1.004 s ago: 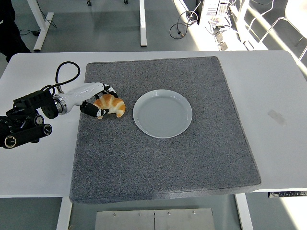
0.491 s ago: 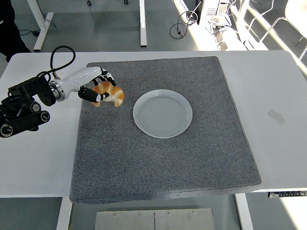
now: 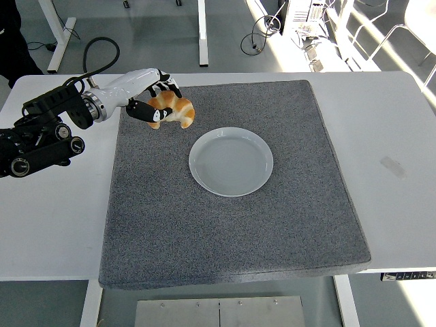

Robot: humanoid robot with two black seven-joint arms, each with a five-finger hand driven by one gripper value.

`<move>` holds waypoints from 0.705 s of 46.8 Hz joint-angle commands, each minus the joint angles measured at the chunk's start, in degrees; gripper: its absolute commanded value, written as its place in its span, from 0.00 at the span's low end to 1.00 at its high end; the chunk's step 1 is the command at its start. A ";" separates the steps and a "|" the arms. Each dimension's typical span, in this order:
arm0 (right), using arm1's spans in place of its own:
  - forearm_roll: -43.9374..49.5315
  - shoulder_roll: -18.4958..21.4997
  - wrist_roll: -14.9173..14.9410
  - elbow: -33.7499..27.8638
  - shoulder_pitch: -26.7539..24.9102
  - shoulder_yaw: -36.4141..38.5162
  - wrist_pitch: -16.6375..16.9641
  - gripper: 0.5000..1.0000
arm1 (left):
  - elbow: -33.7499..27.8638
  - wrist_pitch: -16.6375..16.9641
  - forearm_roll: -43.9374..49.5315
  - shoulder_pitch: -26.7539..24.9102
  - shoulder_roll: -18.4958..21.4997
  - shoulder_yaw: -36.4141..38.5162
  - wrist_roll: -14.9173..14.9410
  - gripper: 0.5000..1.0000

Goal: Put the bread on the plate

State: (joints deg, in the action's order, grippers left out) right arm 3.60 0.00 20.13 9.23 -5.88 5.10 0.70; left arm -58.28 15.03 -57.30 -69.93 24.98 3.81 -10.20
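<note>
Over mat's (image 3: 231, 225) far-left: left hand (image 3: 155, 99) gripping bread (image 3: 174, 111), seemingly airborne.

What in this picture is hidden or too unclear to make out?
- Underside of the bread: head view, covered by the left hand holding it; whether it clears the grey mat cannot be judged from above.
- Right arm: outside the picture entirely.
- Person at the top left corner: cut off by the edge.
- Faint mark on the table: too small to identify.
- Plate: fully visible.
</note>
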 commanded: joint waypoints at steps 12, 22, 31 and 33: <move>0.00 0.00 0.00 0.00 -0.01 0.00 0.09 1.00 | -0.16 0.00 -0.09 -0.38 -4.50 -1.35 -0.08 0.11; 0.00 0.00 0.00 0.08 -0.01 0.00 0.00 1.00 | -0.08 0.09 -0.88 -0.38 -8.28 -1.26 -0.08 0.11; 0.00 0.00 0.00 0.00 -0.09 0.00 0.00 1.00 | 0.01 0.09 -1.32 -0.12 -10.39 -0.91 -0.08 0.11; 0.00 0.00 0.00 0.00 -0.01 0.00 0.00 1.00 | 0.01 0.09 -1.49 0.06 -10.74 -0.74 0.01 0.11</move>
State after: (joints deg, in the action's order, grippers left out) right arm 3.60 0.00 20.13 9.23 -5.90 5.10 0.71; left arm -58.32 15.12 -58.57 -70.10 14.72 2.88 -10.27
